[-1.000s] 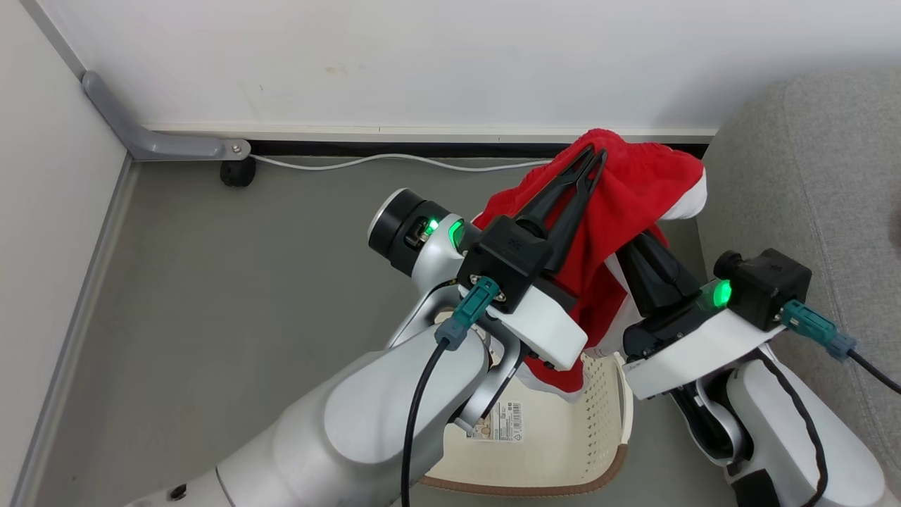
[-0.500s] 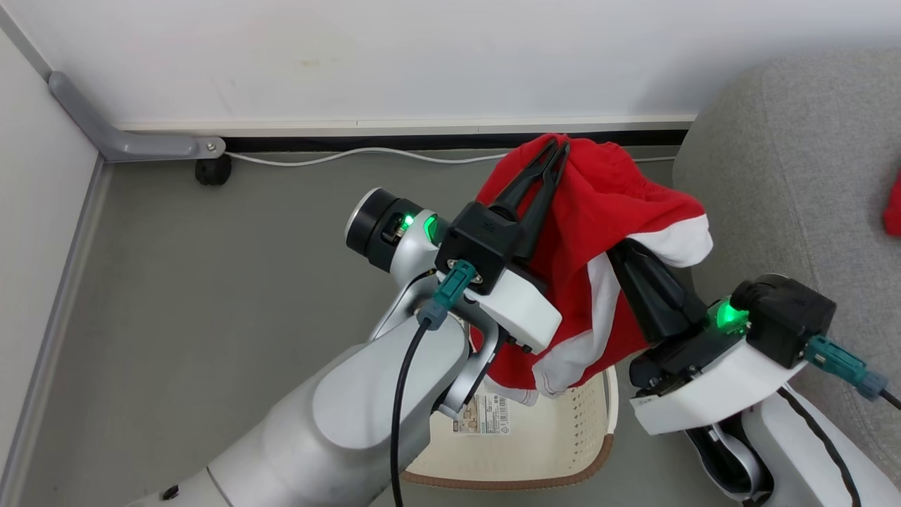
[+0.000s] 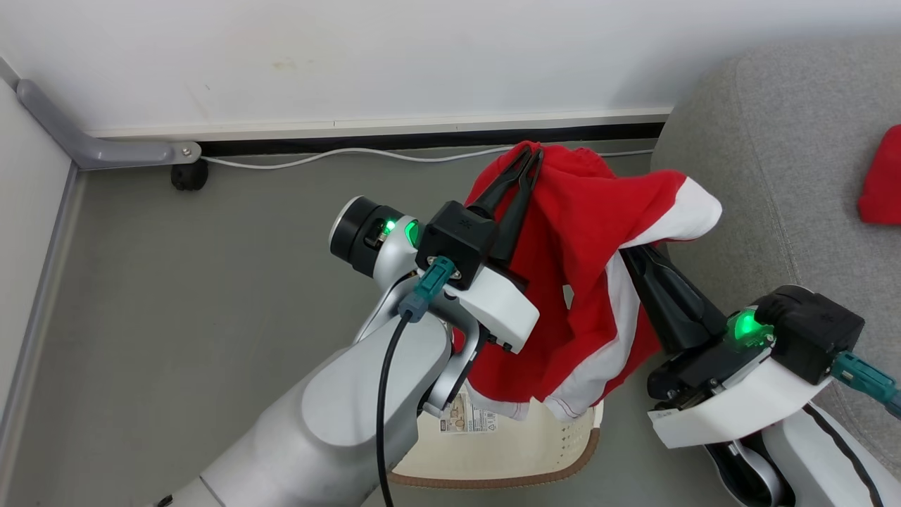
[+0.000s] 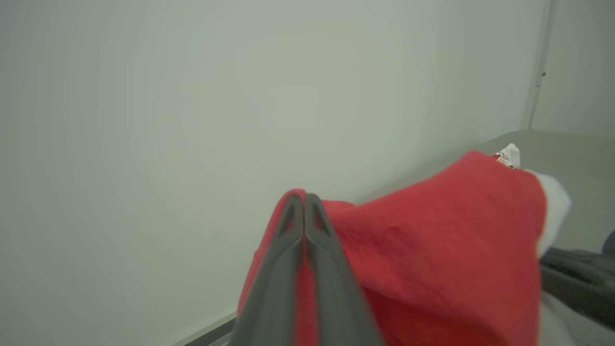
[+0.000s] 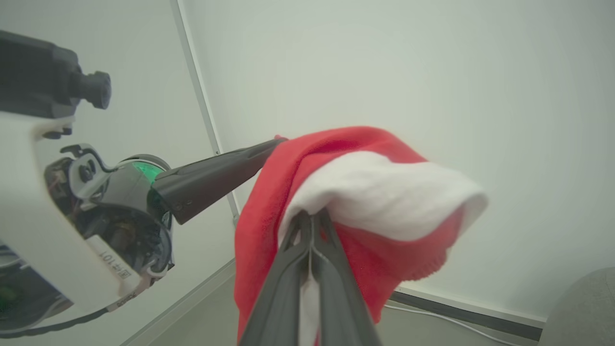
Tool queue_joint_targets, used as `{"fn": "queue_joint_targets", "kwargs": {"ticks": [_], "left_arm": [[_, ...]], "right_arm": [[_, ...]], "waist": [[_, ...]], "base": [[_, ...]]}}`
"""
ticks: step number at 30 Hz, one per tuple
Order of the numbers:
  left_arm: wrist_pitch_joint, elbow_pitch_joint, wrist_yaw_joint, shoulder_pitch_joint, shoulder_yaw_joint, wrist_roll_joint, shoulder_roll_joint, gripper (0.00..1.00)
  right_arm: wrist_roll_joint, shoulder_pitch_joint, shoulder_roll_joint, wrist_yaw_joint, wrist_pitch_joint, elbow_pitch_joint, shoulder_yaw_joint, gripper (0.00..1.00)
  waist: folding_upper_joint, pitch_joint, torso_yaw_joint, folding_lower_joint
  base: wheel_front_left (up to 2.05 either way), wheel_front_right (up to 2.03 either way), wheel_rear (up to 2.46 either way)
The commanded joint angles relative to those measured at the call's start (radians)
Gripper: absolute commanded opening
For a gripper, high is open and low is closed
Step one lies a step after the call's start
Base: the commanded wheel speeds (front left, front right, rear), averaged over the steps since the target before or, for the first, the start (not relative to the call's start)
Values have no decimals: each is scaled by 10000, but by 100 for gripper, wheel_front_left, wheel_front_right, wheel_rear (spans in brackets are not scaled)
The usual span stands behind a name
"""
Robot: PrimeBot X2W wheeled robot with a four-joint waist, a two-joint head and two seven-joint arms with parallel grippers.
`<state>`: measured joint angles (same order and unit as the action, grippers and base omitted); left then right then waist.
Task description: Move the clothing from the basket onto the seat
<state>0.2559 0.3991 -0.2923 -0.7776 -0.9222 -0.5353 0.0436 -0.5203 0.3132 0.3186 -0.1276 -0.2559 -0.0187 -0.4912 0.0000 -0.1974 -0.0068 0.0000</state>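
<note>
Left tool [image 3: 529, 153]: clamped shut on the red garment's top edge.
Red garment [image 3: 577, 232]: hangs between both tools, above the basket [image 3: 493, 483].
Right tool [image 5: 311, 226]: pinches its white trim.
Next: swing right over the seat [image 3: 774, 141], hem clear, left tool letting go first.

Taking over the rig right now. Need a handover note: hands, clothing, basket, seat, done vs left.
Hands: left hand shut on the top edge of the red-and-white garment; right hand shut on its white trim.
Things: the garment hangs between both hands, hem over the basket, beside the seat.
Done: another red piece lies on the seat.
Left: carry the garment over the seat and release. The left arm hides part of the basket, so check it.
</note>
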Motion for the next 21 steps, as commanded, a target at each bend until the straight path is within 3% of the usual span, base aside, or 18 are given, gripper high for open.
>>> {"fn": "queue_joint_targets", "kwargs": {"ticks": [1,2,21], "left_arm": [[58,-182,45,-103,344,94,66,22],[58,-116,94,-43,393,46,66,100],[58,171,405,595,940,383,66,100]], "right_arm": [[-52,-5,68,-31,-59,-315,-51,0],[-32,34,67,-31,-59,-362,-27,0],[33,410,91,-31,-59,-603,476,0]], "waist": [[0,-5,-10,0],[0,-19,-25,0],[0,-112,-258,0]], "base": [[0,0,0],[0,0,0],[0,0,0]]}}
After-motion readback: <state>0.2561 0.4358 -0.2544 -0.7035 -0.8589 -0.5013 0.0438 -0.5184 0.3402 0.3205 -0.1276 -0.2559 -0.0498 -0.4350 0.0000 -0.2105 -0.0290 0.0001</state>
